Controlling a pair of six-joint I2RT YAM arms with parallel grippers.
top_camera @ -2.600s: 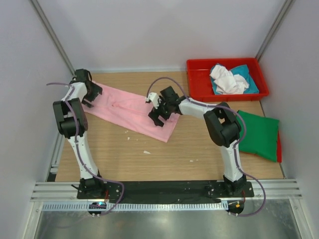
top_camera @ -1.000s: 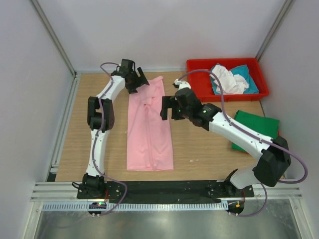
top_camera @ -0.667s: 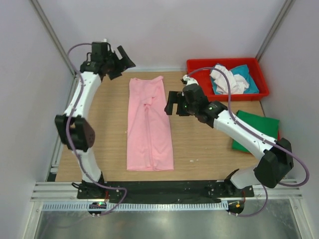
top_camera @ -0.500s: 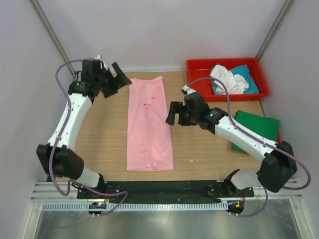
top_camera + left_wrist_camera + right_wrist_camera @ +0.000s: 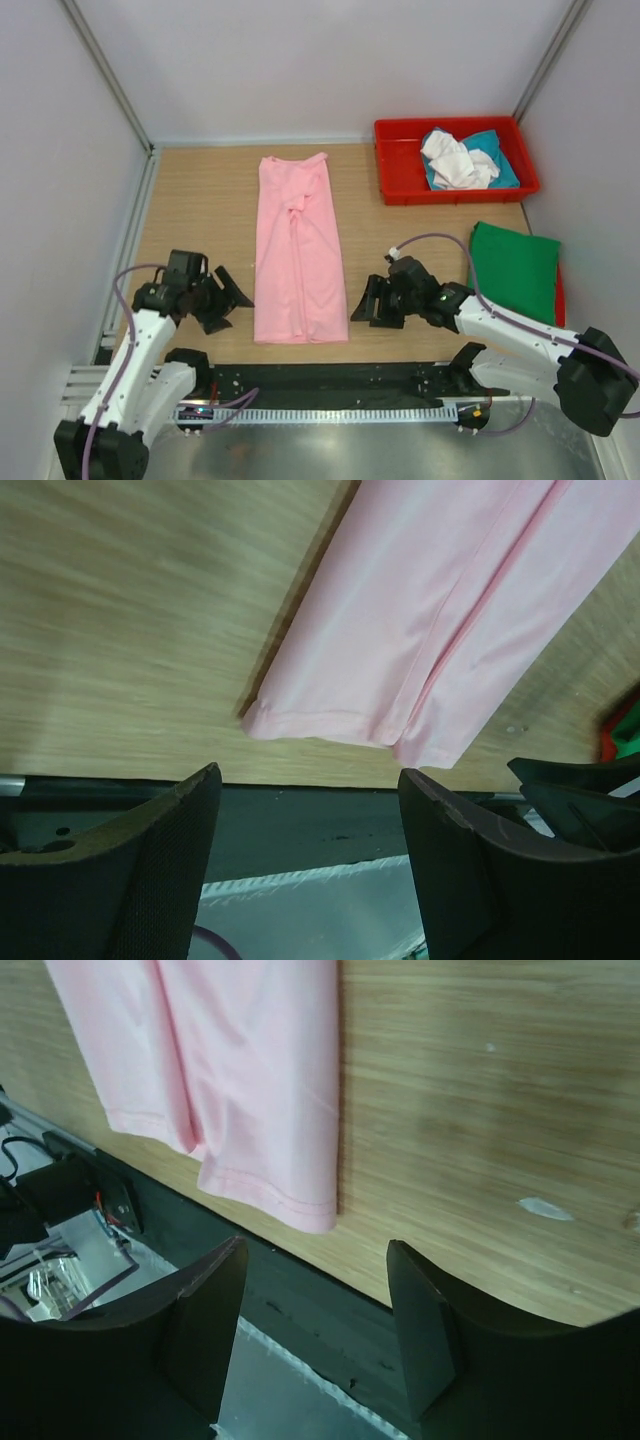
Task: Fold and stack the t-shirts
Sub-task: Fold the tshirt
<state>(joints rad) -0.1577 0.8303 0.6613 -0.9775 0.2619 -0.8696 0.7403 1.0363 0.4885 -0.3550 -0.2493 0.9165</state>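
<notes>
Since the pink t-shirt [image 5: 298,250] likely needs halving, left end effector [image 5: 227,302] and right end effector [image 5: 364,304] flank its near hem, wide and empty.

both arms are pulling back along the pink shirt [image 5: 298,250], the left gripper [image 5: 227,301] and right gripper [image 5: 363,307] now flanking its near hem.

Most of teal t-shirt [image 5: 508,176] under white t-shirt [image 5: 455,160]; pink t-shirt [image 5: 298,250] cropped in wrist views
</notes>
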